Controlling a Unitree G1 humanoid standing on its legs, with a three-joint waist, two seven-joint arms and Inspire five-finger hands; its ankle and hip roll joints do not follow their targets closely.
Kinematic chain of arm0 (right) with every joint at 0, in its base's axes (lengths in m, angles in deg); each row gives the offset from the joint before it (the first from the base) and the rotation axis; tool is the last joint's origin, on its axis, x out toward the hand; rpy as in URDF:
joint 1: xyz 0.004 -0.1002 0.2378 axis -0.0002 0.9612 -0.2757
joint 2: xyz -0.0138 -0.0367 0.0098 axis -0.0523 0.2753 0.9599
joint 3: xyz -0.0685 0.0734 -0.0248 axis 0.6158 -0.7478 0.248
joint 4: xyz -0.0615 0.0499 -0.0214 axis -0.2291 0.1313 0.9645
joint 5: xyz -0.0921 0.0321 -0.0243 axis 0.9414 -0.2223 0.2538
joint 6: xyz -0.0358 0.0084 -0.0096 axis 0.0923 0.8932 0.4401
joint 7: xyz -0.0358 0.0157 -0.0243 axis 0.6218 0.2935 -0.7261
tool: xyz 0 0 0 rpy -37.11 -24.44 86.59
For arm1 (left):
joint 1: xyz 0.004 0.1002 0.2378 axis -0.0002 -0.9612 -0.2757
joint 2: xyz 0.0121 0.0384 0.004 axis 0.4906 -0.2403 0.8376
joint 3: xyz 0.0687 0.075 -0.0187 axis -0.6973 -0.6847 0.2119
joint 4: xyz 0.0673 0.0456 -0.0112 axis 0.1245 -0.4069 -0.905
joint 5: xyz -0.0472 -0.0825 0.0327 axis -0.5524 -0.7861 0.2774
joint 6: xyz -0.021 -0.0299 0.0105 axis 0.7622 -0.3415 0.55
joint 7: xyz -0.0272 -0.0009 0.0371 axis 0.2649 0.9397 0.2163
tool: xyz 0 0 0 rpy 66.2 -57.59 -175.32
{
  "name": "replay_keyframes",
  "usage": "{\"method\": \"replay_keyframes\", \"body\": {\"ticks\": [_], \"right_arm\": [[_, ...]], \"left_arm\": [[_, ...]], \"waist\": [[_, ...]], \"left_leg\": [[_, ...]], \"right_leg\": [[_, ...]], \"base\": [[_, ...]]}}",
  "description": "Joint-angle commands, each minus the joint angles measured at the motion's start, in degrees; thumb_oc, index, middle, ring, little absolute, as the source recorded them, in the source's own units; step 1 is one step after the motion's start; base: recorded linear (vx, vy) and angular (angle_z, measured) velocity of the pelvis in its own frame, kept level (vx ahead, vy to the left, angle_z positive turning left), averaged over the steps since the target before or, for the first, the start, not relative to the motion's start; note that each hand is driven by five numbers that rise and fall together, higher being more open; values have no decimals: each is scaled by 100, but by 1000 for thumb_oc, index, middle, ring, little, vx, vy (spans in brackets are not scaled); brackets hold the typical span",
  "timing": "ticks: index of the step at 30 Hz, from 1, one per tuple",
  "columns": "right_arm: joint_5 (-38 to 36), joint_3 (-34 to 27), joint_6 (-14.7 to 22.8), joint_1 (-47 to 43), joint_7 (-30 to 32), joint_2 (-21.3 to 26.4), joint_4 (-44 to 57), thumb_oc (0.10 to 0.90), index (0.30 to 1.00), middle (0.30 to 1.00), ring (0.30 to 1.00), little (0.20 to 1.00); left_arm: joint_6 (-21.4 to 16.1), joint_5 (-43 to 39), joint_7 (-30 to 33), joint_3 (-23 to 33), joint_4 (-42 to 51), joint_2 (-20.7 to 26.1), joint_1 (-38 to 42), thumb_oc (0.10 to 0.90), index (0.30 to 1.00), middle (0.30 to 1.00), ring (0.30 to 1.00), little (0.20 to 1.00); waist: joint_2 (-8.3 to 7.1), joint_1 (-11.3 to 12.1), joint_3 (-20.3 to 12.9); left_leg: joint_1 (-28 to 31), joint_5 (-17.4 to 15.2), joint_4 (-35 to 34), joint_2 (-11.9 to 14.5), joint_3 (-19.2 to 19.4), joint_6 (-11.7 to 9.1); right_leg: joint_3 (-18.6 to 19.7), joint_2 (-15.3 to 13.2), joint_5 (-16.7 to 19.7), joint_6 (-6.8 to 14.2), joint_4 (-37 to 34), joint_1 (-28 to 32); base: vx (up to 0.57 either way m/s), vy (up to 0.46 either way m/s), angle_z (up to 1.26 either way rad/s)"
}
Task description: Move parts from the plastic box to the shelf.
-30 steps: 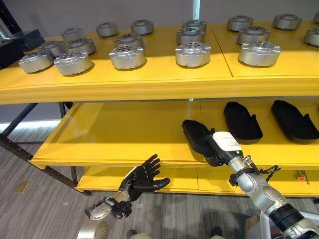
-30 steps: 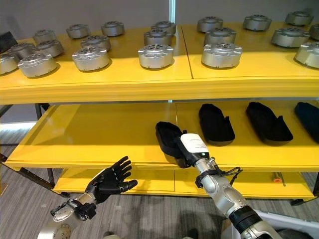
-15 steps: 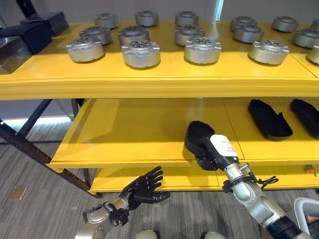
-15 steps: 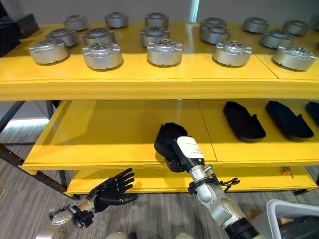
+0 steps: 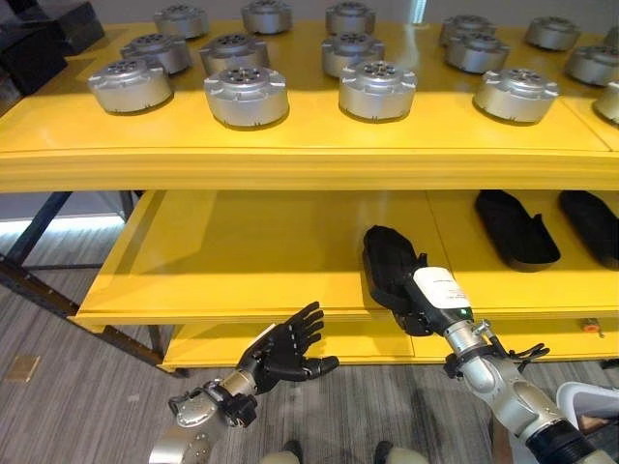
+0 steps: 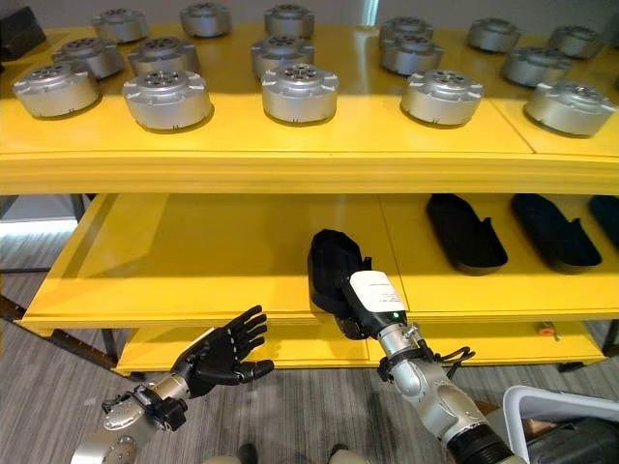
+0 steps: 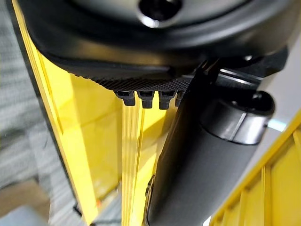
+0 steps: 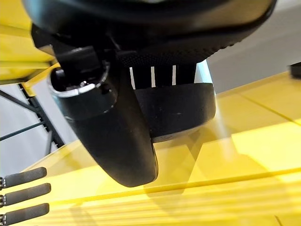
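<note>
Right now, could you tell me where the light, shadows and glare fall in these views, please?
Left eye view: a bright streak shows at the back of the top shelf, the silver parts throw soft shadows, and shade lies along the middle shelf's left side. Right wrist view: the black part in the right hand casts a shadow on the yellow surface, pale glare beside it.

Head pair looking down and forward from above both hands, a slight sideways offset apart, sharing the yellow shelf [image 5: 290, 155], its silver parts [image 5: 247, 95] beyond the hands, and the black part [image 6: 334, 266]. Left wrist view pressed close along the left hand [image 5: 290, 346] toward the shelf edge. Right wrist view equally close along the right hand [image 6: 372, 300], facing the black part in its grip.
</note>
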Motion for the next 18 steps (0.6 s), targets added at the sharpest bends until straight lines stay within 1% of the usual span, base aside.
{"method": "replay_keyframes", "body": {"ticks": [1,3,4,6,9,10,11,12,13,14,15,16,18], "right_arm": [[116,-240,322,-983,182,84,380,400,300,300,300,300],[65,-161,273,-1156,62,158,418,400,300,300,300,300],[113,-88,252,-1324,37,211,424,400,300,300,300,300],[211,-13,232,-1732,39,314,226,400,300,300,300,300],[265,30,221,-2042,71,421,-3,400,300,300,300,300],[311,62,93,-2272,50,505,-77,400,300,300,300,300],[305,69,55,-2346,45,523,-99,400,300,300,300,300],[405,117,-95,-2690,75,580,-222,400,300,300,300,300],[382,137,-155,-2935,90,648,-334,400,300,300,300,300],[347,142,-153,-3115,107,718,-425,400,300,300,300,300],[342,173,-155,-3428,164,819,-594,400,300,300,300,300],[343,202,-157,-3636,189,888,-711,400,300,300,300,300],[257,432,-328,-4247,329,1183,-1027,400,300,300,300,300]], "left_arm": [[-383,-380,-18,191,707,150,274,900,1000,1000,1000,1000],[-421,-442,140,219,714,151,232,900,1000,1000,1000,1000],[-444,-596,159,214,752,138,205,900,1000,1000,1000,1000],[-378,-608,44,169,936,119,108,900,1000,1000,1000,1000],[-357,-603,-78,82,1019,154,67,900,1000,1000,1000,1000],[-302,-708,-183,22,1082,206,75,900,1000,1000,1000,1000],[-303,-725,-223,9,1096,222,88,900,1000,1000,1000,1000],[-274,-895,-567,-75,1142,318,217,900,1000,1000,1000,1000],[-275,-1010,-762,-127,1181,384,327,900,1000,1000,1000,1000],[-291,-1065,-838,-157,1194,428,401,900,1000,1000,1000,1000],[-351,-1140,-914,-228,1205,493,571,900,1000,1000,1000,1000],[-399,-1173,-907,-281,1198,530,707,900,1000,1000,1000,1000],[-423,-1226,-705,-398,1227,609,1142,900,1000,1000,1000,1000]], "waist": [[-134,212,-266],[-157,254,-216],[-169,302,-181],[-176,457,-142],[-157,540,-125],[-133,588,-88],[-126,596,-70],[-91,637,41],[-68,656,140],[-51,666,223],[-18,677,377],[4,683,486],[63,716,868]], "left_leg": [[-28,-770,770,117,159,199],[-52,-770,878,219,234,150],[-101,-732,898,306,262,103],[-224,-559,829,484,258,-44],[-273,-433,715,565,225,-117],[-340,-370,668,618,223,-159],[-373,-355,666,632,220,-168],[-510,-287,627,688,214,-200],[-626,-251,621,724,209,-228],[-711,-229,623,744,196,-244],[-873,-186,633,774,166,-271],[-981,-155,642,792,147,-290],[-1395,-54,734,837,62,-335]], "right_leg": [[-386,-469,675,366,-561,345],[-462,-408,629,335,-656,420],[-536,-341,586,282,-723,475],[-709,-206,451,159,-844,591],[-842,-163,379,98,-851,606],[-929,-144,317,65,-789,552],[-948,-139,303,58,-761,518],[-1026,-123,268,44,-648,348],[-1060,-112,239,30,-573,224],[-1073,-106,230,26,-523,128],[-1083,-94,217,24,-432,-50],[-1085,-88,213,25,-373,-163],[-1102,-68,201,19,-120,-578]], "base": [[105,-291,-3],[74,-177,-10],[50,-174,-21],[74,-160,-22],[62,-59,5],[18,-38,26],[-61,-68,32],[-167,-62,21],[-218,-77,16],[-266,-73,22],[-274,-61,25],[-366,-90,28],[-336,-109,23]]}}
